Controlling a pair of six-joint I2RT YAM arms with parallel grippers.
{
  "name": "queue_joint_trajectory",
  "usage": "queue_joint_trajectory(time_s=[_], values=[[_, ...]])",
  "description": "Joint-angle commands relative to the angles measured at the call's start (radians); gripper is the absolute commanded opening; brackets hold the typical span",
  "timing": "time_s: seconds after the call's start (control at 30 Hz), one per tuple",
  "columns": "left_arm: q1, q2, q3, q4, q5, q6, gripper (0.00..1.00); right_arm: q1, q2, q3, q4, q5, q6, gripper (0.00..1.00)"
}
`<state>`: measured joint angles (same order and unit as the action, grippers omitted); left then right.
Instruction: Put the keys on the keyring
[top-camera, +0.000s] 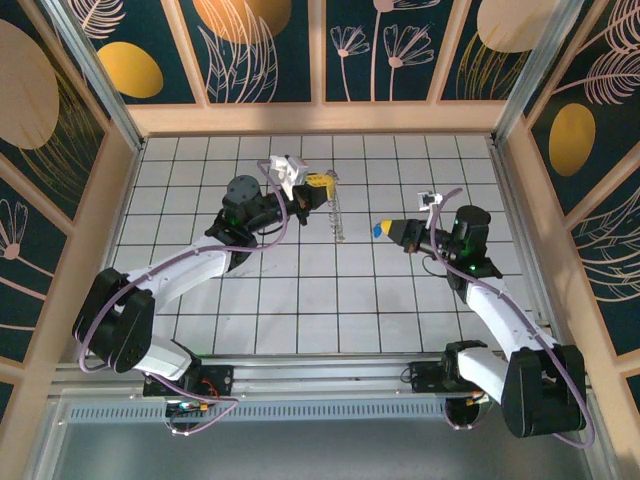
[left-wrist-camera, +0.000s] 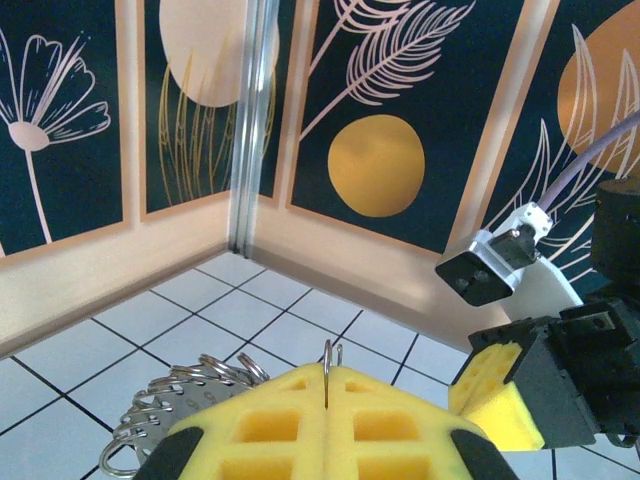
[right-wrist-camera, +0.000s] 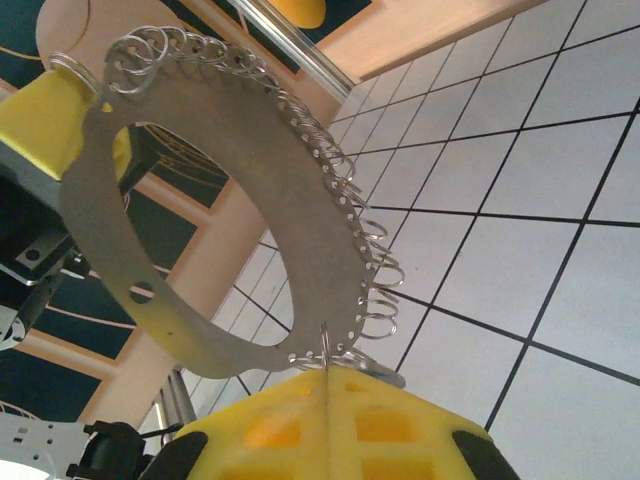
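**A:** The white tiled table (top-camera: 300, 300) is sitting inside dark panelled walls (top-camera: 260, 50) painted with pale flowers and gold discs. From above, what are the arms doing?

**B:** The left gripper (top-camera: 322, 182) is clamping the top of the keyring (top-camera: 338, 215), which is hanging edge-on over mid-table. The right gripper (top-camera: 398, 232) is pinching the key (top-camera: 377, 230). Its blue head is poking past the tips, near the keyring but apart from it.

**A:** And the left wrist camera?

**B:** The soft, waffle-moulded yellow foam pads (left-wrist-camera: 270, 425) are pressing together on one thin wire loop (left-wrist-camera: 328, 355). More small coiled rings (left-wrist-camera: 175, 400) are fanning out below left.

**A:** The right wrist?

**B:** It is showing the keyring (right-wrist-camera: 270, 140) as a flat, dull grey metal hoop with punched holes, its rim carrying many shiny split rings. The pads there are squeezing a thin metal edge. I cannot tell from here whether that is the key's blade.

**A:** What is worrying you?

**B:** The hoop is hanging from a single loop, so I'm expecting it to swing or twist at the first touch. The key is tiny and smooth, so it could be slipping in the foam while being forced into a stiff ring, or dropping onto the tiles. The rings are also crowding each other, so catching the wrong one would be easy.
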<state>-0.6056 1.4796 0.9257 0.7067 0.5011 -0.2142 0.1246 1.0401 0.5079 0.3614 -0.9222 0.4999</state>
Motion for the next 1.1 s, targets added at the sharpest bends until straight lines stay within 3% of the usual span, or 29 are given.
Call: queue_joint_trajectory(time_s=[0.0, 0.17, 0.4, 0.67, 1.07], values=[[-0.004, 0.010, 0.030, 0.073, 0.028, -0.008, 0.00, -0.009, -0.021, -0.006, 0.048, -0.041, 0.001, 0.00], [-0.004, 0.015, 0.035, 0.070, 0.029, -0.009, 0.00, -0.011, -0.017, -0.001, 0.020, -0.033, -0.016, 0.00], [-0.005, 0.019, 0.039, 0.071, 0.030, -0.016, 0.00, -0.011, 0.024, 0.018, -0.190, 0.029, -0.102, 0.00], [-0.004, 0.030, 0.041, 0.082, 0.037, -0.028, 0.00, -0.009, 0.080, -0.057, -0.323, 0.129, -0.061, 0.00], [-0.005, 0.033, 0.041, 0.086, 0.039, -0.037, 0.00, -0.009, 0.271, -0.059, -0.335, 0.197, -0.009, 0.00]])
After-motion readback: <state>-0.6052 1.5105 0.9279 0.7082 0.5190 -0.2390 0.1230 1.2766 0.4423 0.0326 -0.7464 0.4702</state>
